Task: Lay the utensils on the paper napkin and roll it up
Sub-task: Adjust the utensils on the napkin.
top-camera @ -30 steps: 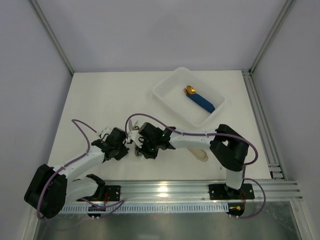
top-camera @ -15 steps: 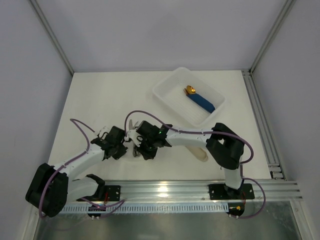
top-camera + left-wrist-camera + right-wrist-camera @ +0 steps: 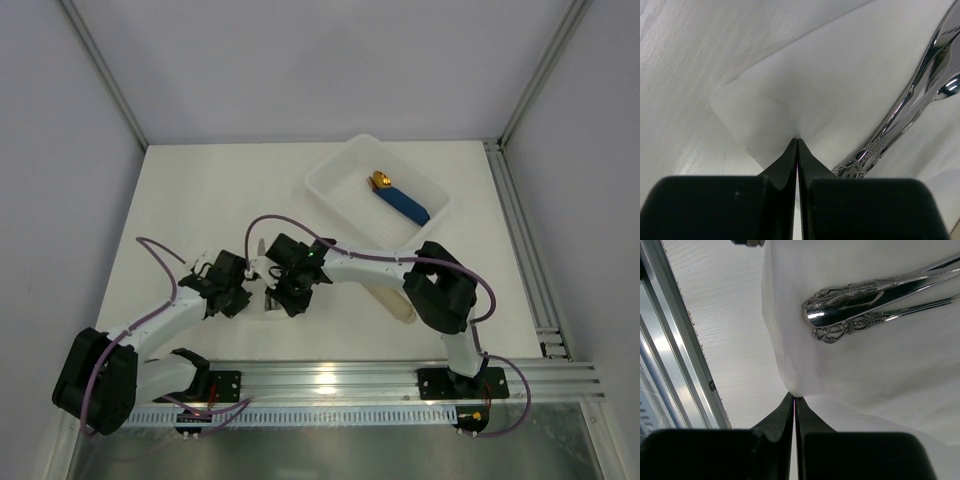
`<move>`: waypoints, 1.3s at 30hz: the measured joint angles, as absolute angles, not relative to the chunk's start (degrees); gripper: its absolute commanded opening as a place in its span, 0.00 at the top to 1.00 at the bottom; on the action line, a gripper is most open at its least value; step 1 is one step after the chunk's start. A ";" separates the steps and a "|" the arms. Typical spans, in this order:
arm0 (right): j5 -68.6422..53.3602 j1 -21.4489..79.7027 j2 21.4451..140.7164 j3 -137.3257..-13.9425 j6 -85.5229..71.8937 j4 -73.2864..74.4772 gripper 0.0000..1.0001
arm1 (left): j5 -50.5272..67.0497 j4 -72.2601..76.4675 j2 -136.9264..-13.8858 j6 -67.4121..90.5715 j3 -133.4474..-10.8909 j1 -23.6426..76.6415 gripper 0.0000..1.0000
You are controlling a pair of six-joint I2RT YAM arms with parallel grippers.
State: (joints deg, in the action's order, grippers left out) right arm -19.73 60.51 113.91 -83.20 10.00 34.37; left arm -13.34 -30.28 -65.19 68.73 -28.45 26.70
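Two grippers meet low on the table (image 3: 200, 190) in the top view. The left gripper (image 3: 250, 292) and the right gripper (image 3: 277, 300) sit just beside each other, near the rail (image 3: 350, 375). A slim tip of the utensils (image 3: 258, 249) shows just beyond them. The tray (image 3: 330, 190), holding the blue-handled piece (image 3: 404, 205), lies well apart and plays no part in this step.

Left wrist view: the jaws are pressed together on a pinch of the paper napkin (image 3: 840, 85), and the sheet rises to a peak at their tips. The utensils lie on the sheet to the right, handle ends nearest the camera, apart from the fingers.

Right wrist view: the jaws are likewise closed, here on the napkin's near edge, which is raised off the table. The ornate handle ends rest on the sheet just beyond that raised edge.

Assessment: the step in hand appears to be starting the roll. Recommended practice is to lift both pinched points together and level, carry the edge over the handles, and lay it snug against the cutlery. An uneven pull would likely tear the thin paper or skew the roll. Dragging may shift the cutlery out of line.
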 measured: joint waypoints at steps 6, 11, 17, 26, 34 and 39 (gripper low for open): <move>-20.56 60.20 115.18 -86.43 11.57 38.98 0.96 | -13.34 -30.33 -64.86 68.31 -28.45 26.52 1.00; -21.78 59.92 116.79 -89.60 12.91 42.59 0.96 | -13.26 -30.37 -64.51 68.23 -28.38 25.96 1.00; -24.53 59.61 118.65 -91.74 13.87 44.42 0.96 | -12.64 -30.17 -64.16 67.48 -27.92 25.63 1.00; -25.69 59.86 119.33 -92.27 13.54 43.72 0.95 | -11.77 -29.45 -61.98 65.45 -26.65 25.63 1.00; -24.97 59.88 117.89 -87.70 12.49 33.74 0.60 | -11.51 -29.45 -58.87 64.88 -25.82 25.50 1.00; -24.82 60.34 113.36 -77.87 8.82 17.50 0.54 | -11.73 -28.62 -55.51 64.73 -25.69 27.57 0.98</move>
